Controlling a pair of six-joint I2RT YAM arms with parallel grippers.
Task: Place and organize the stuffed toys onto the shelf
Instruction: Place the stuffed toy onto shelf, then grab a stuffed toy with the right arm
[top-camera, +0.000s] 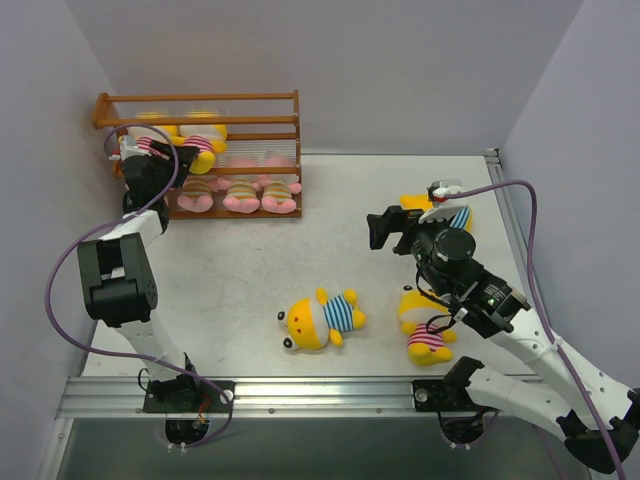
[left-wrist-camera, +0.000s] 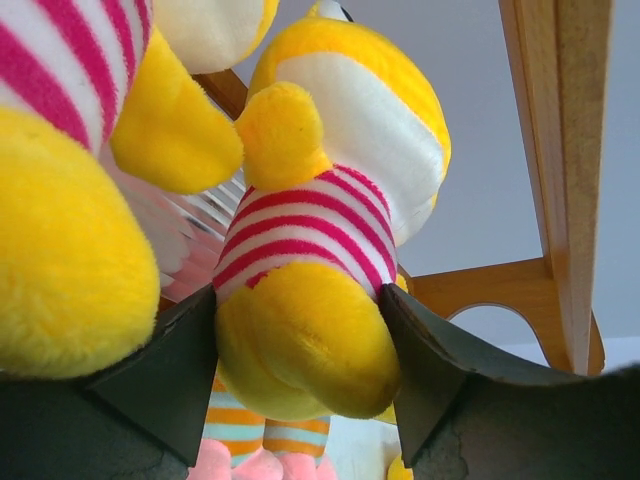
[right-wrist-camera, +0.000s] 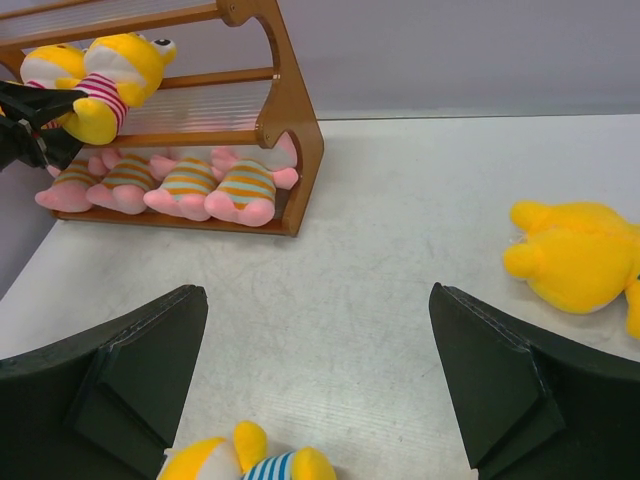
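Six toys (top-camera: 240, 195) on the shelf (top-camera: 200, 97), upper left; three to go; my left gripper (left-wrist-camera: 297, 300) brackets one, grip unclear; right gripper (right-wrist-camera: 318, 292) wide.

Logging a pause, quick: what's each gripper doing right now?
Left gripper: around the pink-striped yellow toy; whether it grips or sits loose cannot be told.
Right gripper: open, empty.

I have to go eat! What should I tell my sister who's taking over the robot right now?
Left gripper: jaws either side of a yellow pink-striped toy on the shelf, middle tier; grip unclear.
Right gripper: open, empty, above the table.
Done: four pink toys on bottom tier, another yellow toy on middle.
To do, on the table: blue-striped toy, second blue-striped toy, pink-striped toy.
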